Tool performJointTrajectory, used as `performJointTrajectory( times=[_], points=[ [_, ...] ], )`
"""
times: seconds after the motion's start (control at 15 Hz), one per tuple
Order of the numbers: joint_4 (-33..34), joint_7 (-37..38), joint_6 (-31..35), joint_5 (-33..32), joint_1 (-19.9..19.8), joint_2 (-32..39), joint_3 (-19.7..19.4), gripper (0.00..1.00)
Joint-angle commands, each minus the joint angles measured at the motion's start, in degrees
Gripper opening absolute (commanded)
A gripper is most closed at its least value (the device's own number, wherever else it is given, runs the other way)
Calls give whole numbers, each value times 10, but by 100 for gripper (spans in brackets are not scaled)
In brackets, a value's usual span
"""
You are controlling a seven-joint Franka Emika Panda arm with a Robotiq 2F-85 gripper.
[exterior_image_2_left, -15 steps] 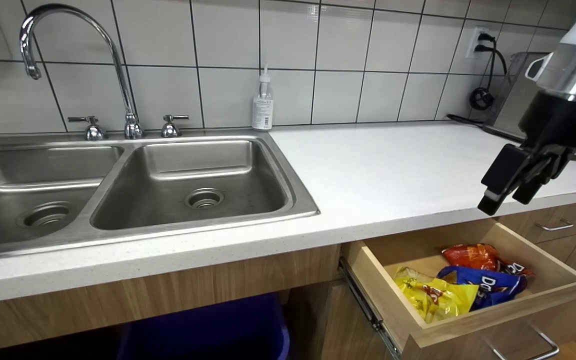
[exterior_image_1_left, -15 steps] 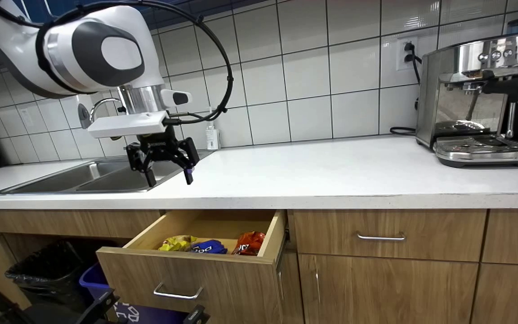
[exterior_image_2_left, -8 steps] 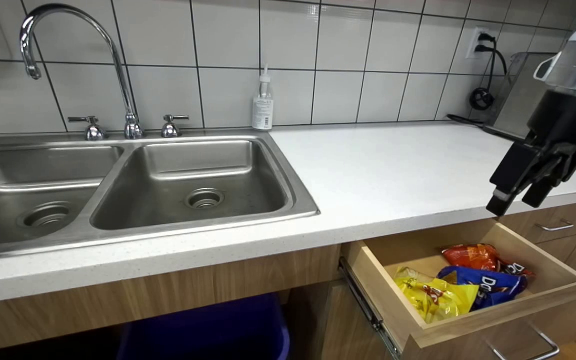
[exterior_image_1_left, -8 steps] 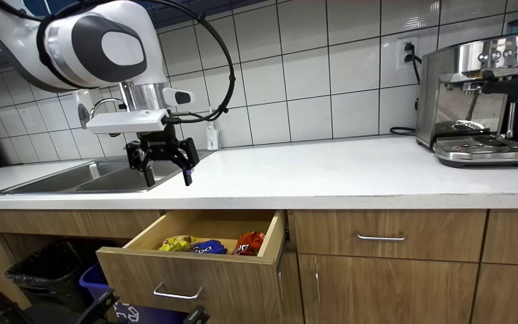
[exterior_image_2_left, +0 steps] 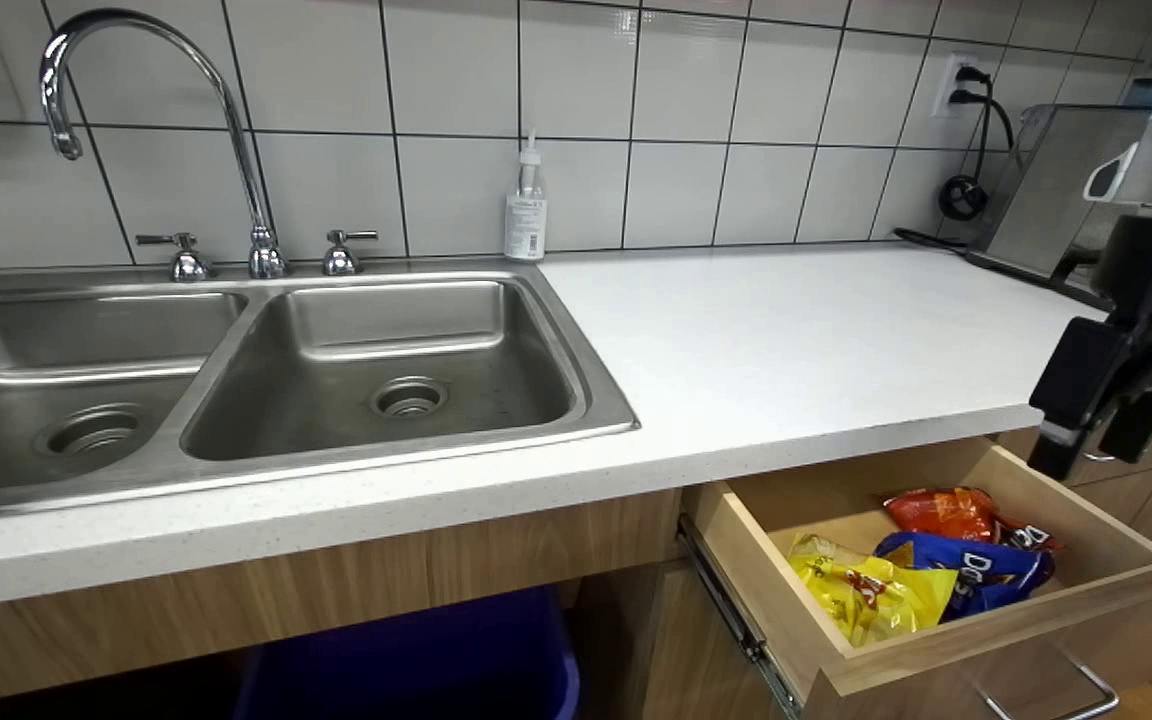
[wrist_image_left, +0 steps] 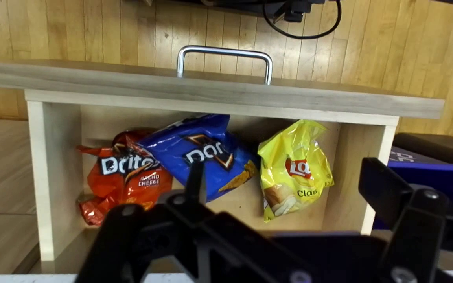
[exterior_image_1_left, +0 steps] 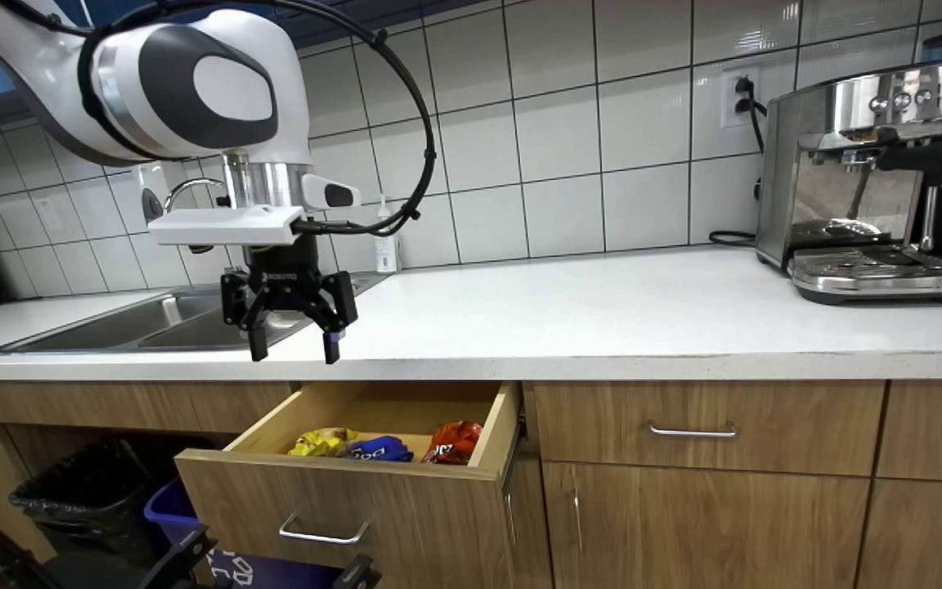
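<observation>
Black jaws spread wide, nothing held | above pulled-out drawer [wrist_image_left: 210, 92] | inside: red bag [wrist_image_left: 126, 177], blue bag [wrist_image_left: 210, 150], yellow bag [wrist_image_left: 295, 173]

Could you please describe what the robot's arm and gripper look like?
The smooth, rounded white arm has dark grey panels and a silver metal wrist section. A black looping cable runs along it. Below a white bar-shaped housing sits the black, angular, two-fingered gripper, with pale ROBOTIQ lettering and a purple patch on one finger.

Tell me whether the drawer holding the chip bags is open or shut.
Open. The drawer juts out from beneath the countertop, its metal slide shows, and a red Doritos bag, blue Doritos bag and yellow Lay's bag show inside.
</observation>
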Motion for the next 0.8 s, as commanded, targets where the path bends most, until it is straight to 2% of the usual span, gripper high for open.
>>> performJointTrajectory(
  times=[0.0,0.33,0.73],
  points=[
    [1,-20,-45,5,-7,-6,-1,100],
    [0,-15,-84,3,-10,6,1,100],
    [-2,-3,-91,-14,-25,38,3,100]
  ],
)
